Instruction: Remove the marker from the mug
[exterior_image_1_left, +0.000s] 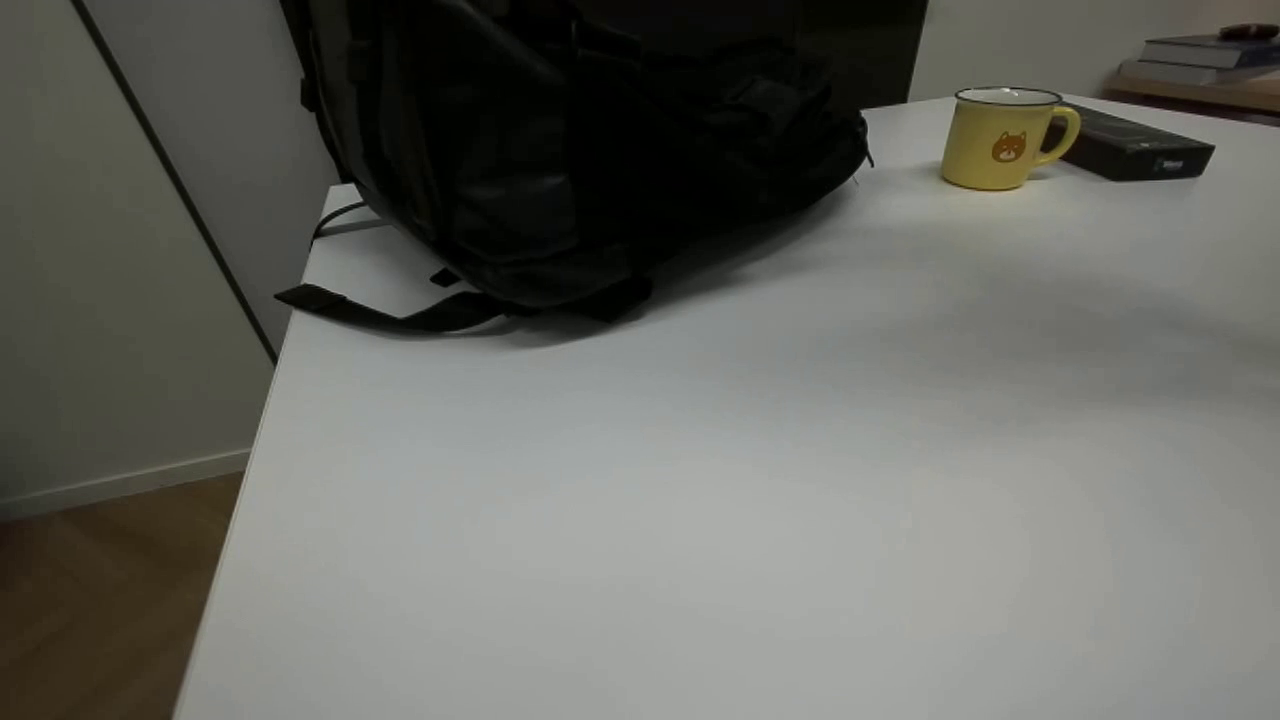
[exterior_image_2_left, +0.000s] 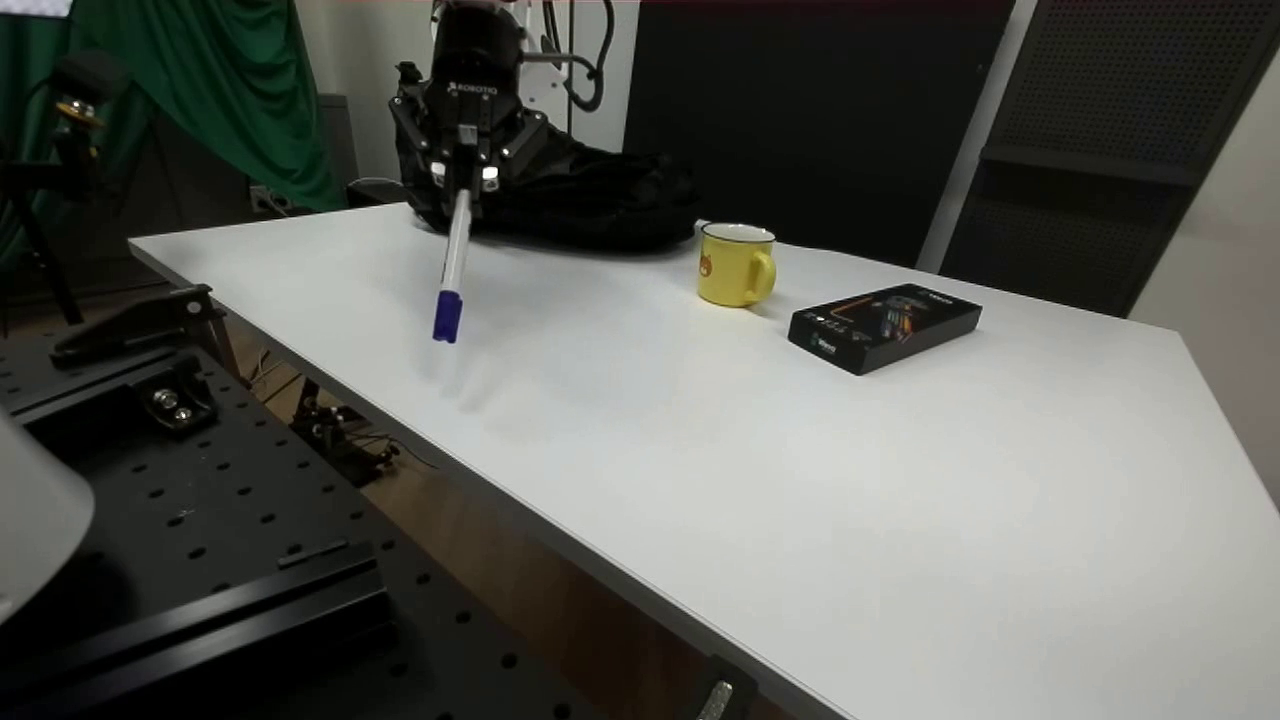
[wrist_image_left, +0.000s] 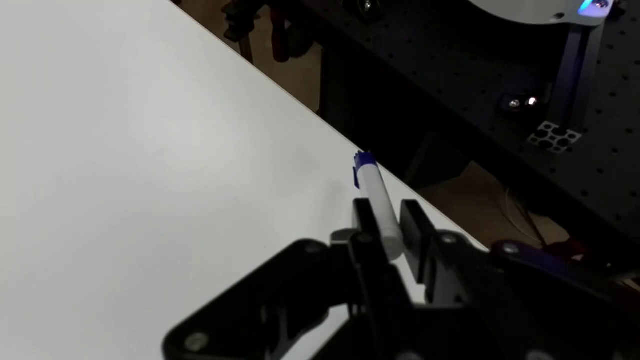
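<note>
Black jointed Robotiq gripper: jaws narrow, clasping the slim white cylindrical marker with blue-violet cap near its plain end. Capped end points away from the jaws (clearest in the wrist view). Round yellow mug with dark rim and animal-face print stands upright on the flat white tabletop, well apart from the jaws. Flat black rectangular box lies near the mug, likewise well apart. Bulky black backpack: behind the jaws in an exterior view
</note>
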